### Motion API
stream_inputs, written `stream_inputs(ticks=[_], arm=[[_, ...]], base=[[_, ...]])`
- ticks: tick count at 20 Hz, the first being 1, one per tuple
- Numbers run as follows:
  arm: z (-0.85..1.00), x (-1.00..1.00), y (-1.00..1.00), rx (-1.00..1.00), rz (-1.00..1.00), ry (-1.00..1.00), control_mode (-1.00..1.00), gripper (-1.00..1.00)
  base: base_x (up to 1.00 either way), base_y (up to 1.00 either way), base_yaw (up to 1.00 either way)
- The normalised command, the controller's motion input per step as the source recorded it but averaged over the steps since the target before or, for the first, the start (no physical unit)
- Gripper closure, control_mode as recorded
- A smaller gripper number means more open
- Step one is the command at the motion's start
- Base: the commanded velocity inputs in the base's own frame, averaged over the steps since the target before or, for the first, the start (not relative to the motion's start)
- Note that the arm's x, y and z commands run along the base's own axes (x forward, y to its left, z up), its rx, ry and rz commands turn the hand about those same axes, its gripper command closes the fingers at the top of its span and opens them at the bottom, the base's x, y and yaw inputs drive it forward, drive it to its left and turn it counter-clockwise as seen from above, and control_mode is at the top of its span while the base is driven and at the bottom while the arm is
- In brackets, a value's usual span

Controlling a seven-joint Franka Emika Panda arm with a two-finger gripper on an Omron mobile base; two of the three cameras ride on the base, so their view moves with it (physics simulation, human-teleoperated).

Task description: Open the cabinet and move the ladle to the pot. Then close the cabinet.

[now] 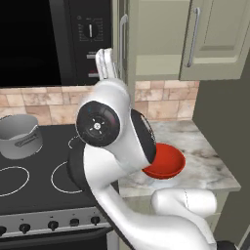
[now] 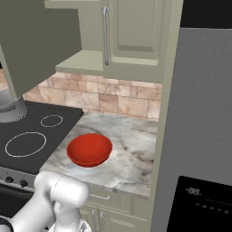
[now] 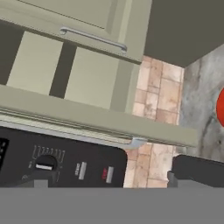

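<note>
The cabinet [image 1: 215,53] hangs on the wall right of the microwave. Its left door [image 2: 36,41] is swung open and appears edge-on [image 1: 120,53] in the left base view, where its silver handle [image 1: 123,39] also shows. The right door [image 2: 136,31] is closed. A bare inside shelf [image 2: 81,61] is visible. The ladle is out of view. My gripper [image 1: 105,62] is raised just left of the open door's handle, open and empty. In the hand view the gripper [image 3: 118,177] shows its fingertips [image 3: 197,171] wide apart. The grey pot [image 1: 19,135] stands on the stove's back left; the open door partly hides the pot [image 2: 8,106].
A red bowl [image 1: 166,161] sits on the marble counter [image 1: 210,161] right of the black stove [image 1: 34,180]. The microwave [image 1: 49,39] with its control panel [image 3: 57,164] hangs left of the cabinet. A tall grey fridge [image 2: 204,113] bounds the counter on the right.
</note>
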Motion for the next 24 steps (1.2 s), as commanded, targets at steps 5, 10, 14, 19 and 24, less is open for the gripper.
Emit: stream_inputs(ticks=[5, 10, 14, 19, 24], arm=[[-0.14, 0.49, 0.24, -0.02, -0.13, 0.0, -1.0, -1.0], [-0.16, 0.45, 0.05, -0.01, -0.15, 0.0, -1.0, -1.0], [-0.11, 0.35, 0.0, 0.0, -0.14, 0.0, -1.0, -1.0], [-0.04, 0.33, 0.0, 0.0, -0.11, -0.02, -1.0, -1.0], [0.0, 0.28, -0.06, 0.0, -0.08, -0.03, -1.0, -1.0]], base=[[0.0, 0.0, 0.0], [0.0, 0.0, 0.0], [0.0, 0.0, 0.0], [0.0, 0.0, 0.0], [0.0, 0.0, 0.0]])
